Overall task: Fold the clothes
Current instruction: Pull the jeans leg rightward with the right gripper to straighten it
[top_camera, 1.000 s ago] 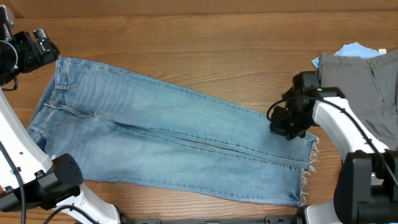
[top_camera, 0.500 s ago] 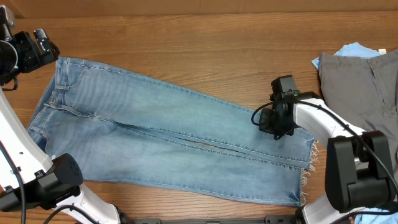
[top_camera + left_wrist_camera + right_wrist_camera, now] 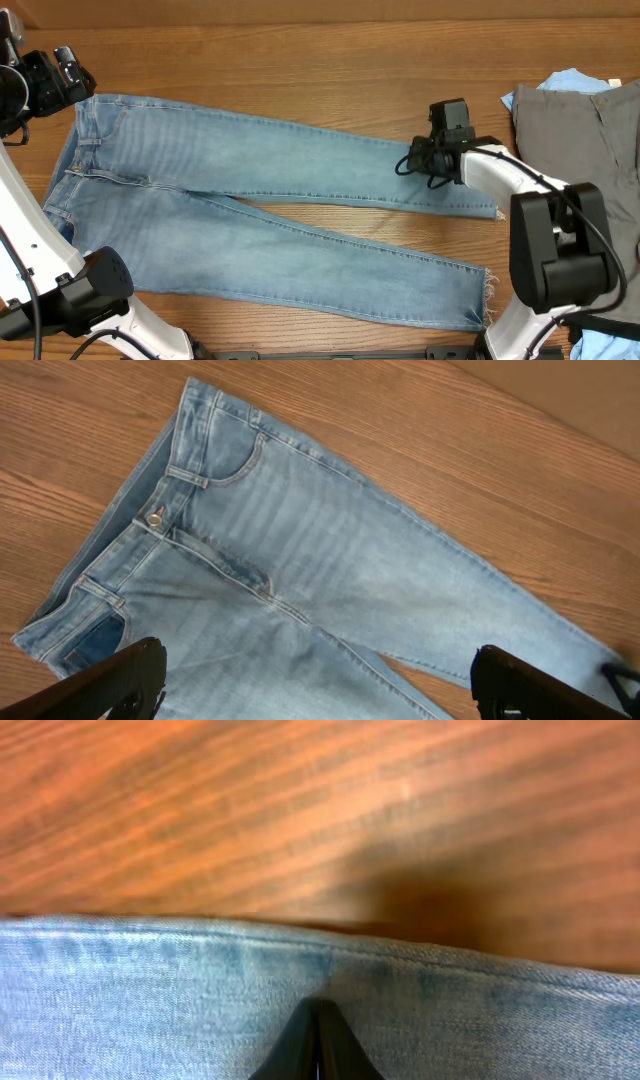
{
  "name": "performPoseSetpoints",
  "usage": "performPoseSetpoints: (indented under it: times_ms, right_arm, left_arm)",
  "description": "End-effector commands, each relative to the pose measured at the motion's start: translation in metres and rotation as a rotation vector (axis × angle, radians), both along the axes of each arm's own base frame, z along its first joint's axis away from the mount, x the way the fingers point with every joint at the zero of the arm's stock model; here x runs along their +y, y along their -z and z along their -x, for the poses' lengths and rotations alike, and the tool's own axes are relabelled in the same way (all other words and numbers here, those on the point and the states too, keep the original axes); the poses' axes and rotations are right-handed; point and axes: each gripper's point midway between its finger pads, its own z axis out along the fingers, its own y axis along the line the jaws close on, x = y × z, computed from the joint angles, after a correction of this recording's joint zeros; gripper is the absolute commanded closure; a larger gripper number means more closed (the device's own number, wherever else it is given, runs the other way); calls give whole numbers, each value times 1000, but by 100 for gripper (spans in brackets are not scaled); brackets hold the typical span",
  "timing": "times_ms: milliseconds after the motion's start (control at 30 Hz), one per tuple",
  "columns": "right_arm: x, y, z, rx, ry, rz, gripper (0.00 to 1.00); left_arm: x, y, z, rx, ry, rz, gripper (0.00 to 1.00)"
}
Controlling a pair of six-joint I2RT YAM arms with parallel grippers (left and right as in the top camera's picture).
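Note:
The light-blue jeans (image 3: pixel 250 190) lie flat on the wooden table, waistband at the left, the two legs spread apart in a narrow V towards the right. My right gripper (image 3: pixel 413 165) is shut and on the upper leg near its ankle end; in the right wrist view its closed fingertips (image 3: pixel 320 1012) press on the denim (image 3: pixel 180 990) just inside the leg's edge. My left gripper (image 3: pixel 70 85) hangs open above the waistband; the left wrist view shows its fingers wide apart (image 3: pixel 320 675) over the fly and front pocket (image 3: pixel 230 510). The frayed hem of the lower leg (image 3: pixel 487 300) lies free.
Grey trousers (image 3: pixel 590 140) lie at the right edge on top of a bright-blue garment (image 3: pixel 570 80). Bare wood (image 3: pixel 330 60) runs along the back of the table. The arm bases stand at the front left (image 3: pixel 90 290) and front right (image 3: pixel 560 260).
My right gripper moved left and towards the back, dragging the upper leg with it. The legs, overlapped before, now lie apart with wood showing between them. The left arm has not moved.

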Motion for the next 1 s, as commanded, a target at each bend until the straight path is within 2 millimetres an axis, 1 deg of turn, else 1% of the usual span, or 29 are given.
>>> performPoseSetpoints:
  times_ms: [0,67,100,133,167,233,267,300,333,367,400,433,500,533,567,600,633,700,800,867,967]
  right_arm:
    - [-16,49,4,63,9,110,96]
    - [-22,38,-21,-22,31,153,96]
    - [-21,30,-33,-65,19,160,96]
    - [-19,17,-46,-101,2,165,96]
    - [-18,6,-54,-113,-13,171,96]
    - [-16,-24,-67,-126,-45,189,92]
    - [-14,-67,-79,-148,-56,193,87]
    - [-14,-90,-80,-151,-55,192,85]
    - [-14,-110,-78,-144,-56,191,82]
    - [-15,-135,-70,-120,-55,189,80]
    - [-15,-153,-61,-97,-50,177,79]
    - [-14,-174,-42,-49,-53,160,78]
    - [-13,-193,-12,33,-75,136,76]
    - [-12,-197,6,83,-87,121,76]
    - [-11,-197,20,125,-94,111,77]
    - [-13,-194,36,188,-72,105,88]
    - [-17,-188,56,280,-16,99,96]
    - [-20,-177,78,379,38,98,96]
    - [-16,-162,96,465,39,75,96]
    - [-16,-150,119,566,69,66,96]
    - [-20,-137,143,668,126,79,96]
  left_arm:
    - [0,1,-1,1,-7,4,0]
    - [0,1,-1,1,-6,4,0]
    - [0,1,-1,1,-6,4,0]
    - [0,1,-1,1,-7,4,0]
    - [0,1,-1,1,-7,4,0]
    - [0,1,-1,1,-7,4,0]
    - [0,1,-1,1,-7,4,0]
    - [0,1,-1,1,-6,4,0]
    - [0,1,-1,1,-7,4,0]
    - [0,1,-1,1,-6,4,0]
    - [0,1,-1,1,-7,4,0]
    - [0,1,-1,1,-7,4,0]
    - [0,1,-1,1,-6,4,0]
    - [0,1,-1,1,-7,4,0]
    - [0,1,-1,1,-6,4,0]
    - [0,1,-1,1,-7,4,0]
    - [0,1,-1,1,-7,4,0]
    - [0,1,-1,1,-6,4,0]
    - [0,1,-1,1,-7,4,0]
    - [0,1,-1,1,-7,4,0]
    - [0,1,-1,1,-6,4,0]
